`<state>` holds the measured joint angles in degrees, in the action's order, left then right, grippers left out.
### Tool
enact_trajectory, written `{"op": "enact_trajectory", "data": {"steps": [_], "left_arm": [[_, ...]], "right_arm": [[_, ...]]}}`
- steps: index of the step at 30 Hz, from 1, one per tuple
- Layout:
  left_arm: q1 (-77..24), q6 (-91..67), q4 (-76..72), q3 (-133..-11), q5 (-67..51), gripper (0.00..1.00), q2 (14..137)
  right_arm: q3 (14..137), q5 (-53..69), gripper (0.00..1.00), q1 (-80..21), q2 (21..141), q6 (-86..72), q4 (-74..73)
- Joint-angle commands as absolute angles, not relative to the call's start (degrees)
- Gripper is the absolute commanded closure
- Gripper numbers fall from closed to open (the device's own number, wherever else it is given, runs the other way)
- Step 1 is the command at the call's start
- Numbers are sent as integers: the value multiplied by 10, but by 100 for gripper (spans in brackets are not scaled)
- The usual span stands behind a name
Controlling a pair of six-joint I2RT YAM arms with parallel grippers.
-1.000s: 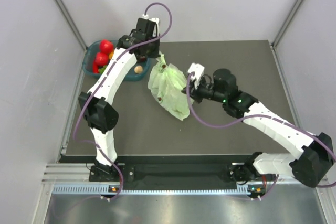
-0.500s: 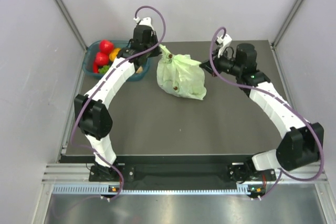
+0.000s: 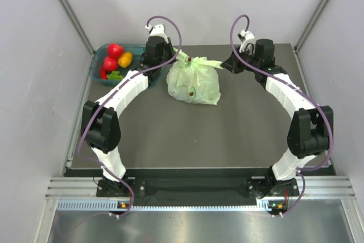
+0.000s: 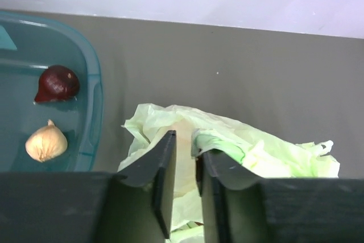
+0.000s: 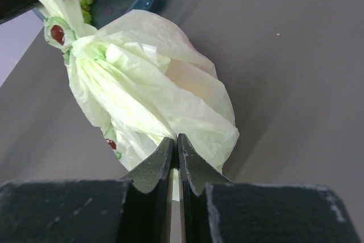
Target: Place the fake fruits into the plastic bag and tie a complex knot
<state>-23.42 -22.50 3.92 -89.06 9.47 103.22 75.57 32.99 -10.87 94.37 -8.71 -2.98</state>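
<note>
Pale-green crinkly plastic bag [image 3: 193, 82] far centre, right gripper [image 5: 175, 140] clenched on its handle [image 3: 213, 62], left gripper [image 4: 185, 140] slightly parted.

Fake fruits [image 3: 193, 91] within the plastic bag [image 3: 200, 77] show only dimly.

Camera inventory, as I see it from my station.

1. Top external: fixed high, above and behind both arm bases, facing down and forward. It is my farthest view, taking in the whole counter [image 3: 239, 129], both arms and the surrounding walls.
2. Left wrist: mounted behind the left pincer [image 4: 185, 155], low, sighting along its fingers toward the back wall. It sits very near the plastic bag [image 4: 153, 123], with the basket [image 4: 96, 83] at frame left.
3. Right wrist: mounted behind the right pincer [image 5: 175, 143], sighting along its fingers and angled down across the counter. The bag fills the centre, close up.

Overlap: all three views take in the bag, the basket and the dark counter top.
</note>
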Motion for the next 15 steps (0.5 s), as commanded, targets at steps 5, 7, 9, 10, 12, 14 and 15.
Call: {"op": "enact_trajectory", "data": {"steps": [5,7,9,10,12,14,15], "left_arm": [[-225,-183,-3,-896,129,57,1001],[-225,-179,25,-901,124,50,998],[-225,-179,47,-901,120,44,991],[-225,-180,52,-899,117,41,987],[-225,-184,62,-890,99,35,973],[-225,-185,69,-885,80,30,962],[-225,-187,82,-885,73,26,951]], "right_arm": [[784,327,91,-87,929,-100,-11],[786,330,87,-88,921,-98,-19],[788,337,80,-90,917,-95,-25],[785,342,76,-91,913,-94,-28],[781,347,67,-92,901,-93,-32],[778,347,62,-93,888,-93,-33],[777,347,56,-93,883,-93,-38]]}}
